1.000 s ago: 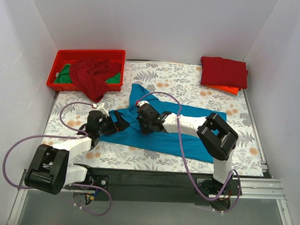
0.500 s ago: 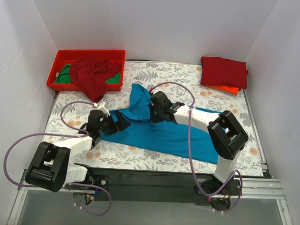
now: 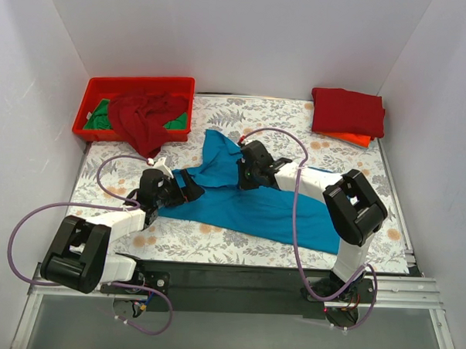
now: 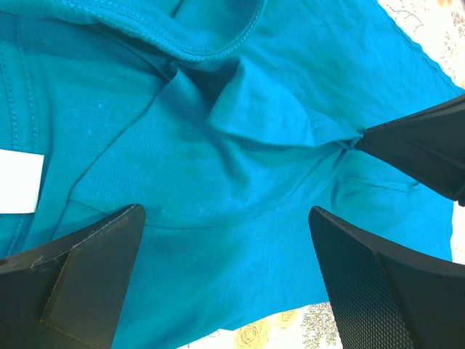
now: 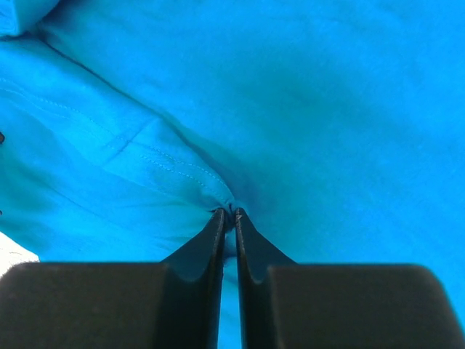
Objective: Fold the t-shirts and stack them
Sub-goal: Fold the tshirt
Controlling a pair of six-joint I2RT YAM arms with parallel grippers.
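Observation:
The bright teal t-shirt (image 3: 255, 210) lies spread and rumpled across the middle of the flowered table. My right gripper (image 3: 245, 173) is shut on a pinched fold of it (image 5: 229, 212), with cloth bunched at the fingertips. Over the shirt's left end, near its collar, my left gripper (image 3: 187, 189) stands wide open (image 4: 225, 218), nothing between its fingers. A white label (image 4: 18, 182) shows inside the collar. A dark red t-shirt (image 3: 146, 117) spills over the tray's front, with a green one (image 3: 102, 115) beneath it. A folded dark red t-shirt (image 3: 348, 110) rests on a folded orange one (image 3: 350, 138).
The rigid red tray (image 3: 140, 81) stands at the back left corner. The folded stack sits at the back right corner. White walls close in the table on three sides. Purple cables loop from both arms above the cloth.
My right gripper has moved right and toward the back, drawing the pinched teal cloth along. The left gripper has edged slightly right and stays open.

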